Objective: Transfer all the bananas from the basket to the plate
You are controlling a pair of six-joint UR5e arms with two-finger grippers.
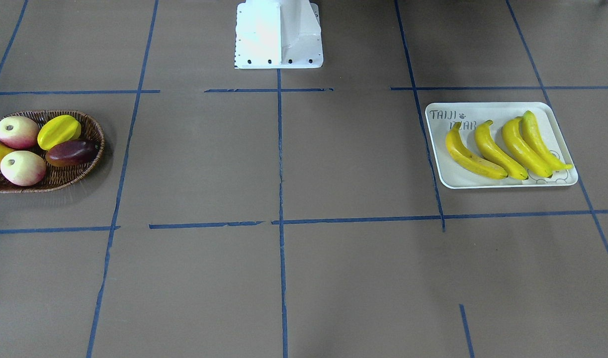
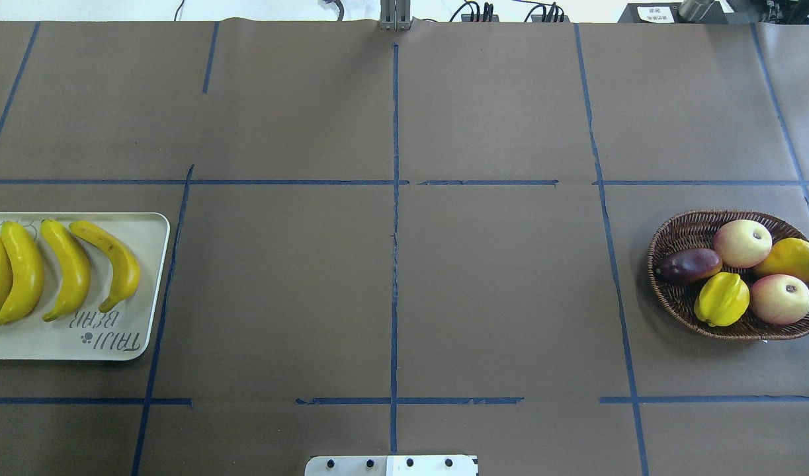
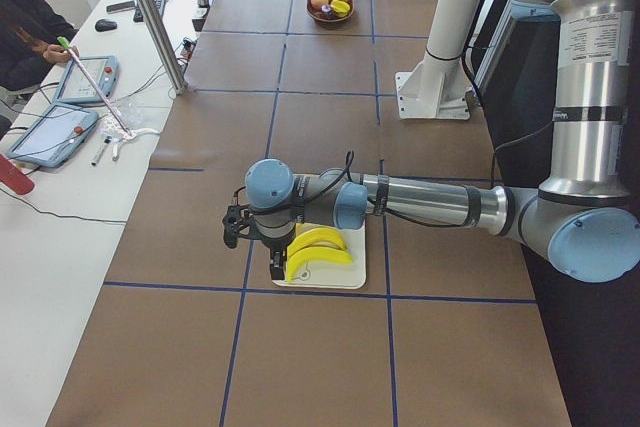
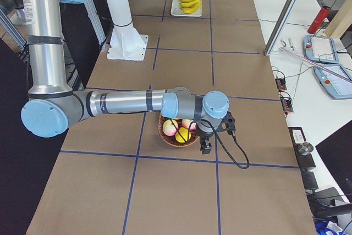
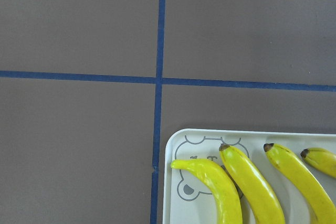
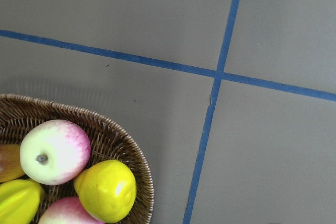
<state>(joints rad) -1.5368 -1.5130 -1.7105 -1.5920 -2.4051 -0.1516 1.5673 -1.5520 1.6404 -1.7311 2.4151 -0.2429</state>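
four long, curved, bright-yellow bananas (image 1: pixel 491 148) with dark tips, lying side by side and nearly parallel, slanted across the plate (image 1: pixel 502 110) at the right of the front-facing frame, the two rightmost touching. flat rectangular off-white plate with rounded corners, "taiji bear" lettering in one corner and a bear outline partly covered by the fruit. oval, shallow, brown wicker basket (image 1: pixel 60 176) at the far left edge of that frame, partly cut off, well apart from the plate.

The basket (image 1: pixel 70 175) (front view) and plate (image 2: pixel 20 342) (overhead) run off-frame.
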